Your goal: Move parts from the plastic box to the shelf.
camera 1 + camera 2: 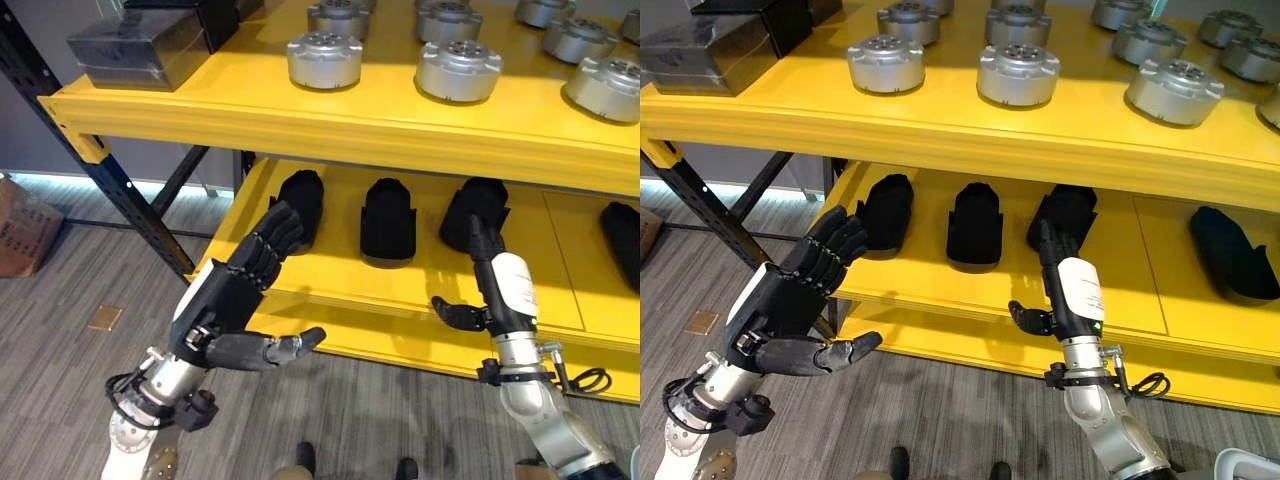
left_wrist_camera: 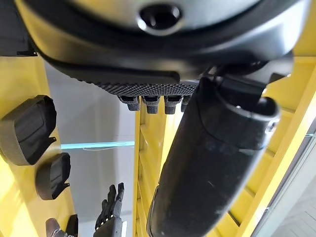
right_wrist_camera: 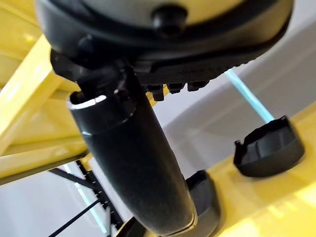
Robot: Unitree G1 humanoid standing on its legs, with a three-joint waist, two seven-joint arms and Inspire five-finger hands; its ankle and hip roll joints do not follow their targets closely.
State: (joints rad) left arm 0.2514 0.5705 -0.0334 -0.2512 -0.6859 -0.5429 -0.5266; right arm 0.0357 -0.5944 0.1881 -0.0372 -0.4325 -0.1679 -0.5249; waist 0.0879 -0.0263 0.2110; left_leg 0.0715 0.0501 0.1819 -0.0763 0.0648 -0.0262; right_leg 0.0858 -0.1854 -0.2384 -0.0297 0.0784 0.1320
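you are looking down at a bright yellow two-tier metal shelf (image 1: pixel 400 125) with a dark blue diagonal-braced frame (image 1: pixel 110 180) at its 9 o'clock side. on the upper tier, from 11 to 2 o'clock, stand round silver machined metal parts (image 1: pixel 325 58) in rows, and at 10 o'clock sits a dark grey rectangular box (image 1: pixel 135 48). on the lower tier lie black moulded shell-shaped parts (image 1: pixel 388 222) in a row, well apart from one another, with one more black part (image 1: pixel 1232 252) at 3 o'clock.

your left hand (image 1: pixel 235 290) hangs at 8 o'clock in front of the lower tier's edge, palm facing right toward the other hand. its fingers (image 1: pixel 275 235) are straight and spread, holding nothing; their tips lie just beside the leftmost black part (image 1: pixel 300 205), though you cannot tell if they touch it. the thumb (image 1: pixel 285 348) sticks out sideways over the grey wood-pattern floor (image 1: pixel 90 270).

your right hand (image 1: pixel 1065 275) stands at 5 o'clock, edge-on and upright, reaching over the lower tier. its fingers (image 1: pixel 1052 240) are straight and close together, with tips at the third black part (image 1: pixel 1065 212) in the row; contact is unclear. the thumb (image 1: pixel 1025 317) juts toward 9 o'clock, apart from the fingers, pinching nothing.

a brown cardboard box (image 1: pixel 22 230) sits on the floor at 9 o'clock.
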